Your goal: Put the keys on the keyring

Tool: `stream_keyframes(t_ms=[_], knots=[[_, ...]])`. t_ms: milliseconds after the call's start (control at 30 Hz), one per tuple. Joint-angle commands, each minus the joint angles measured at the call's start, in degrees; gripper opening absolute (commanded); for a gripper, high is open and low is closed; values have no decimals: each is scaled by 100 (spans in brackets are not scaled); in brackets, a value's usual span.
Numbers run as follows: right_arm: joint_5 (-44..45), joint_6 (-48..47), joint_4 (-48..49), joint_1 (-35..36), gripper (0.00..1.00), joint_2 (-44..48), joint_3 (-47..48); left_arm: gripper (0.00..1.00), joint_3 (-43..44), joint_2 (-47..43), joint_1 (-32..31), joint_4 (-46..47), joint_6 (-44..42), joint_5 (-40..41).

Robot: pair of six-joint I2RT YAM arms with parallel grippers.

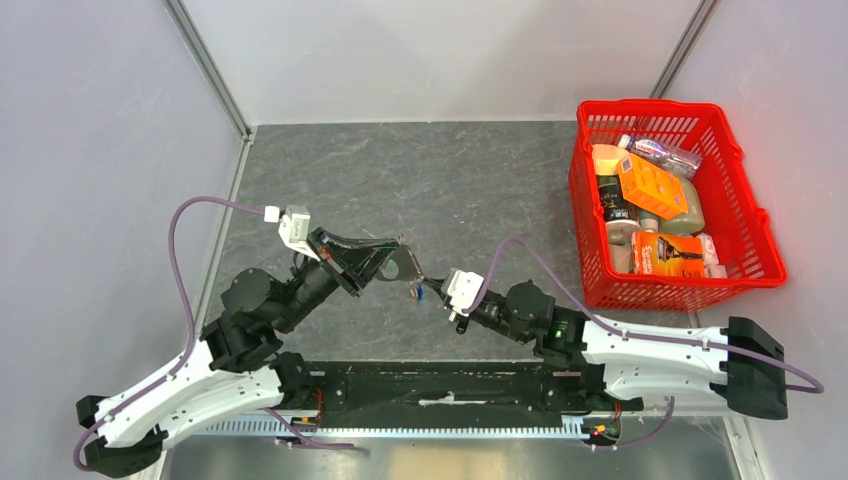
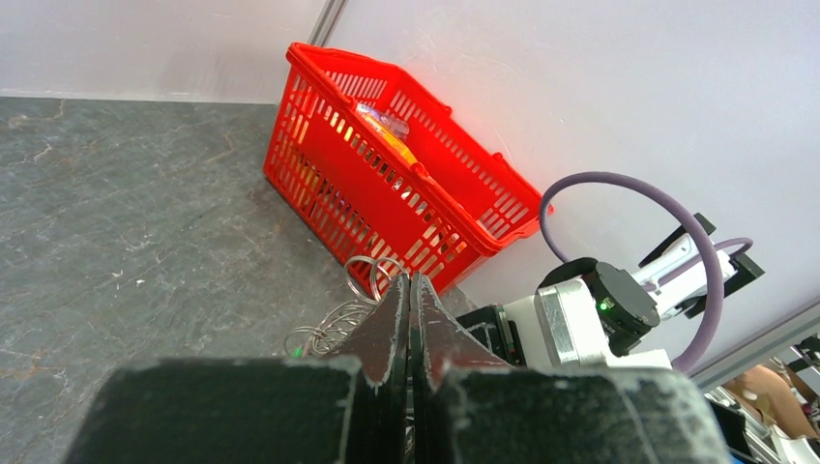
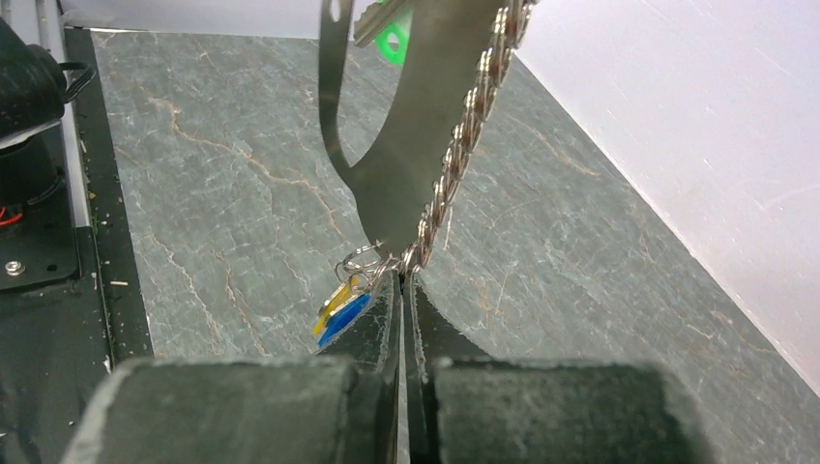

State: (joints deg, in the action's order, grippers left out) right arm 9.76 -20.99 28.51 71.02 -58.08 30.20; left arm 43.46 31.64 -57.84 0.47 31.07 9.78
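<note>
The keyring hangs stretched between my two grippers above the middle of the table. In the right wrist view its flat silver loop [image 3: 406, 155] and twisted chain [image 3: 464, 145] rise from my fingertips to the green tag [image 3: 392, 41]. My right gripper [image 3: 401, 275] is shut on the loop's lower end. The keys [image 3: 340, 311], with yellow and blue caps showing, hang on a small ring just left of those tips; they also show in the top view [image 1: 416, 292]. My left gripper [image 2: 410, 280] is shut, with two silver rings [image 2: 372, 275] of the keyring sticking out at its tips.
A red basket [image 1: 580, 200] full of packets and bottles stands at the table's right side, and shows beyond my left fingertips [image 2: 387, 193]. Grey walls enclose the table on three sides. The right arm [image 2: 590, 309] is close to the left gripper.
</note>
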Motion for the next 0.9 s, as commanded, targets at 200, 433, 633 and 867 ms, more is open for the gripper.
stream_keyframes(t_ms=[200, 433, 633, 867], knots=[[163, 1383, -2014, 26, 0, 561, 1670, 9, 109, -416, 16, -213, 141, -238], [-92, 2507, -3708, 25, 0, 600, 2683, 21, 312, -736, 19, -1136, 214, 177], [-637, 3252, -4454, 25, 0, 747, 3179, 27, 368, -978, 19, -1668, 199, 765], [-909, 3945, -4826, 26, 0, 859, 3449, 27, 532, -1047, 18, -2058, 178, 911]])
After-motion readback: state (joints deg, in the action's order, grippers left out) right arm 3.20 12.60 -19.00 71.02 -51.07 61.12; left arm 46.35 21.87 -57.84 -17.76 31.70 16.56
